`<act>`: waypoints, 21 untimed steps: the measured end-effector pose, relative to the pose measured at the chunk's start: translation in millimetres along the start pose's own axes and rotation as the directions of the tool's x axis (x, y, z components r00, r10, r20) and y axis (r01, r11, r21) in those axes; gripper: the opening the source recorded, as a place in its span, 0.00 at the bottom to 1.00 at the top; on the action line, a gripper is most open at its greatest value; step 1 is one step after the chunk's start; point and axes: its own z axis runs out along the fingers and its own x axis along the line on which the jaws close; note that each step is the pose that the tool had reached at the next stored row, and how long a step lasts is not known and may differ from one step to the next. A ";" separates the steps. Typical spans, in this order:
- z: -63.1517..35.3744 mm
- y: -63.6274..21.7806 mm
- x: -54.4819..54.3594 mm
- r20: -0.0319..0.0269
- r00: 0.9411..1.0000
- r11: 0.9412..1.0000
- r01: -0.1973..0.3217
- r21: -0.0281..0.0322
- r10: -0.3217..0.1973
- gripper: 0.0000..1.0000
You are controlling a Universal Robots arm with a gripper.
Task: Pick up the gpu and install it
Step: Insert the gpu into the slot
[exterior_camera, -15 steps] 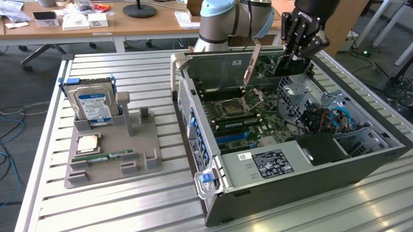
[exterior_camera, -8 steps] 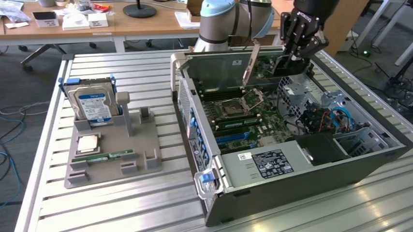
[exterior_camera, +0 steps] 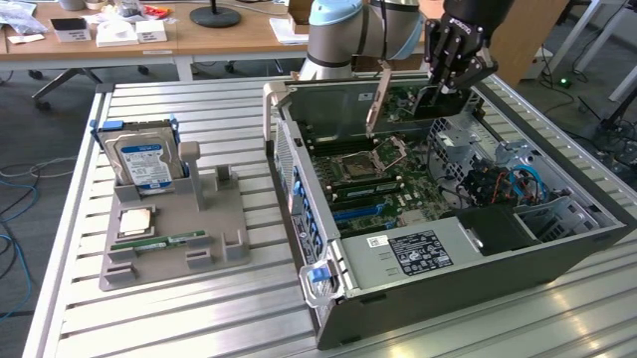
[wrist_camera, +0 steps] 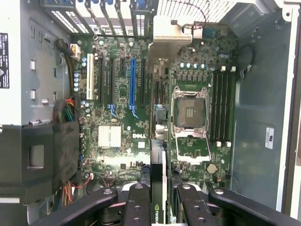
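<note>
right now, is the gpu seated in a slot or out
Out: the gpu hangs clamped in the claw above the open case, over the motherboard; the blue slot is bare.

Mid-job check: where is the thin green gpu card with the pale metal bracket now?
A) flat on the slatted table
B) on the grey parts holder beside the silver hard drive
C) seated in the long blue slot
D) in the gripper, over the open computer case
D: the black gripper is shut on the thin green gpu card, held edge-on above the green motherboard; the long blue slot stands bare.
</note>
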 end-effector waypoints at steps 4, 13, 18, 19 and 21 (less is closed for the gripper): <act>0.0 5.1 -0.1 0.000 1.000 1.000 0.000 0.000 0.000 0.27; 0.0 6.0 -0.1 0.000 1.000 1.000 0.001 0.000 -0.001 0.27; 0.0 6.0 -0.1 0.000 1.000 1.000 0.003 0.000 -0.003 0.27; 0.0 6.2 -0.1 0.000 1.000 1.000 0.005 0.000 -0.005 0.27; 0.0 6.5 -0.1 0.000 1.000 1.000 0.010 0.000 -0.010 0.27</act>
